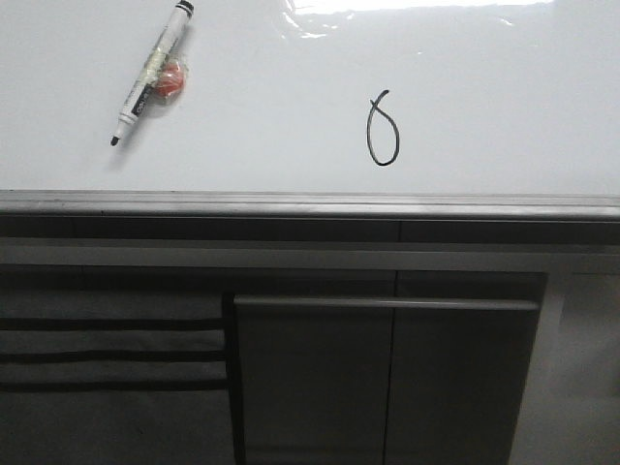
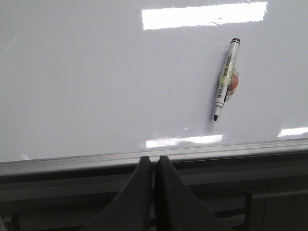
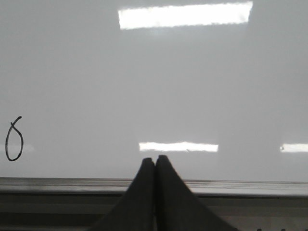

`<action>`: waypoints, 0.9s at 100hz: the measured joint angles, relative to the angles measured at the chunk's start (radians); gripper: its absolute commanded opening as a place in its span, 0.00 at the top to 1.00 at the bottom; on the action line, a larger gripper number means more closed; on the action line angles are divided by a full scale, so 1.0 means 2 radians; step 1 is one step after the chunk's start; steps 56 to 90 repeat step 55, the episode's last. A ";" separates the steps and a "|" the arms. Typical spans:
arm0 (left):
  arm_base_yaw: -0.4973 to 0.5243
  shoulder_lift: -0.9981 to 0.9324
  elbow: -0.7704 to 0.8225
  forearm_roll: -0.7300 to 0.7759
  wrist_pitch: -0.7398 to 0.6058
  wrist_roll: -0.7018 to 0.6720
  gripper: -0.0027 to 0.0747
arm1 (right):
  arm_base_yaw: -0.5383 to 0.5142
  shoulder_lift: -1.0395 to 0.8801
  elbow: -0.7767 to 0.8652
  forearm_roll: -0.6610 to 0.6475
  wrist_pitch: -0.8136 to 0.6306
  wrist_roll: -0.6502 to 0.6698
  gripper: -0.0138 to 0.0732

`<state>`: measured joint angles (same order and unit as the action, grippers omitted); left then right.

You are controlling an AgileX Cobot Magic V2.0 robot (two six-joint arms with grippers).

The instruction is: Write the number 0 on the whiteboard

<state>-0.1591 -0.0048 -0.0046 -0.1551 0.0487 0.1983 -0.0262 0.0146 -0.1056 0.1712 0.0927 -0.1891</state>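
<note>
Both arms' fingers clenched, empty — number 0 (image 1: 382, 129) cut by no edge.

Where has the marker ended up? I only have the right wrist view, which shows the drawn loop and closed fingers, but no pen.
Observer: The marker lies on the whiteboard, left of the number 0 in the front view, and apart from it.
Operator: Is it capped?
Observer: No, its dark tip is bare, seen in the left wrist view.
Operator: Is the left gripper holding it?
Observer: No. The left gripper is shut and empty, down by the board's edge rail, well clear of the pen.
Operator: Anything stuck on the pen?
Observer: Yes, a small reddish piece is taped against its barrel.
</note>
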 measured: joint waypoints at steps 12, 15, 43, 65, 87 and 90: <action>0.000 0.000 0.000 0.000 0.000 0.000 0.99 | 0.000 -0.011 0.054 0.014 -0.046 0.000 0.93; 0.000 0.000 0.000 0.000 0.000 0.000 0.99 | 0.000 -0.011 0.057 0.016 -0.046 0.000 0.93; 0.000 0.000 0.000 0.000 0.001 0.000 0.99 | 0.000 -0.012 0.057 0.022 -0.050 0.000 0.93; 0.000 0.000 0.000 0.000 0.001 0.000 0.99 | 0.000 -0.012 0.057 0.022 -0.050 -0.001 0.93; 0.000 0.000 0.000 0.000 0.001 0.000 0.99 | 0.000 -0.012 0.057 0.022 -0.050 -0.001 0.93; 0.000 0.000 0.000 0.000 0.001 0.000 0.99 | 0.000 -0.012 0.057 0.022 -0.050 -0.001 0.93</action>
